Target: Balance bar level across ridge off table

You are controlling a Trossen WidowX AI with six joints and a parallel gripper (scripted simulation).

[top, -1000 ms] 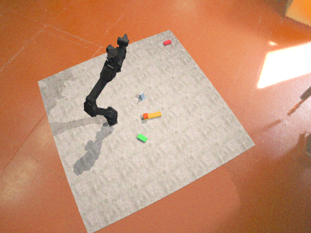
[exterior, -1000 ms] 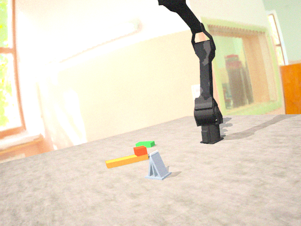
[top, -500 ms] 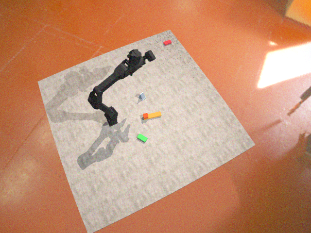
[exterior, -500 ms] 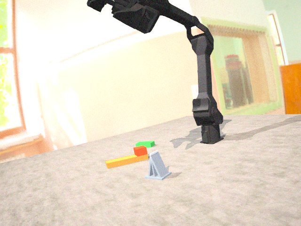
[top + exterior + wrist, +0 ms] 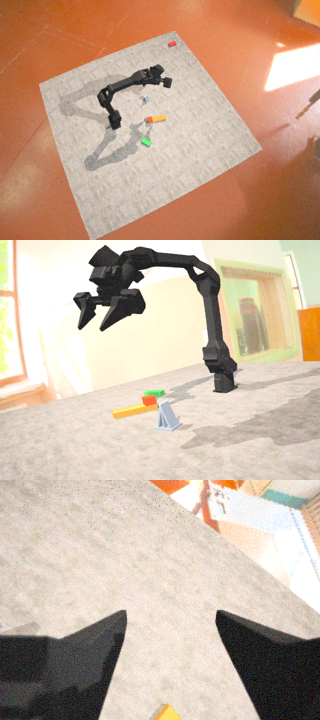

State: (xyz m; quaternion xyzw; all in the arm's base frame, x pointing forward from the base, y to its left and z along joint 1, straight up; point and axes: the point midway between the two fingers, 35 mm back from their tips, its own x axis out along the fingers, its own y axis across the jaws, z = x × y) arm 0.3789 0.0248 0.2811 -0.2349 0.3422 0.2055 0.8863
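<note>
From the top, the grey mottled table (image 5: 196, 165) lies on an orange floor (image 5: 51, 31). The yellow bar (image 5: 156, 118) lies flat near the table's middle, well in from every edge, its long axis running left to right, with an orange-red block (image 5: 149, 119) on its left end. The pale blue ridge (image 5: 146, 99) stands apart on the far side of it, a green block (image 5: 146, 141) on the near side, a red block (image 5: 172, 43) near the far corner.

From the exterior view, the gripper (image 5: 90, 329) hangs high above the table, fingers spread fairly wide and holding nothing.

In the wrist view, both fingertips frame bare table, with the bar's end (image 5: 165, 713) at the bottom edge.
</note>
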